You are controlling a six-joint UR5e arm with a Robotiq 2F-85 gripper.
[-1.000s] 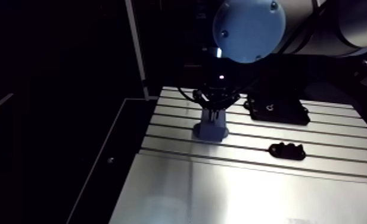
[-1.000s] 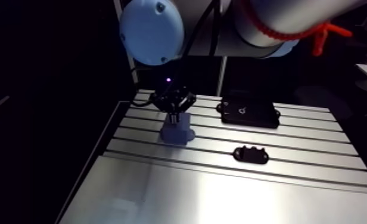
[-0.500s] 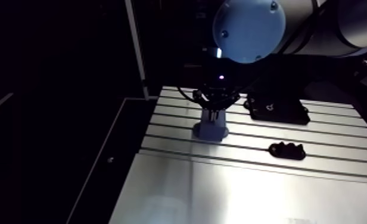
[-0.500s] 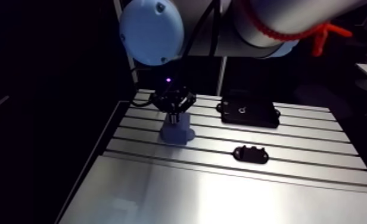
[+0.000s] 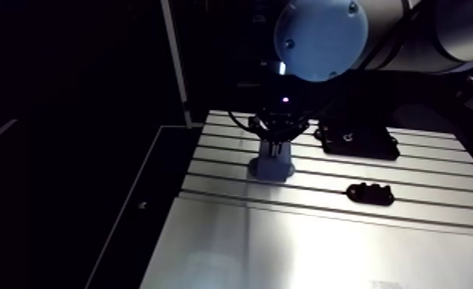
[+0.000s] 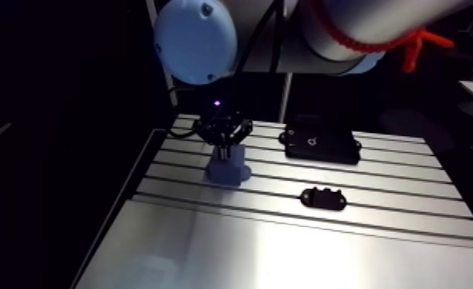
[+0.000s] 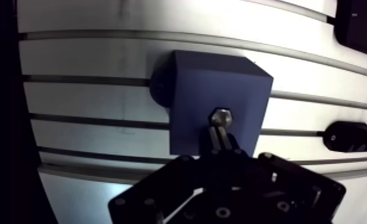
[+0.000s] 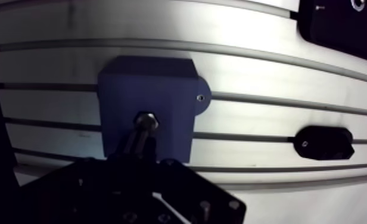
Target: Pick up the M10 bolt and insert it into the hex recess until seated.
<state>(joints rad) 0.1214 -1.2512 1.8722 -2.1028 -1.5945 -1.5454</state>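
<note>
While the bolt (image 7: 220, 116) looks stiff, light and slick, the end effector (image 7: 220, 138) is clenched on its shank, head at the block (image 7: 192, 83).

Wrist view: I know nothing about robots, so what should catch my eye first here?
A blue block sitting on the bright slotted table stands out most, directly under the gripper. The gripper's two fingers pinch a bolt by its shank, with its hex head at the block's top face. Off to one side lies a small black part, apart from the block.
</note>
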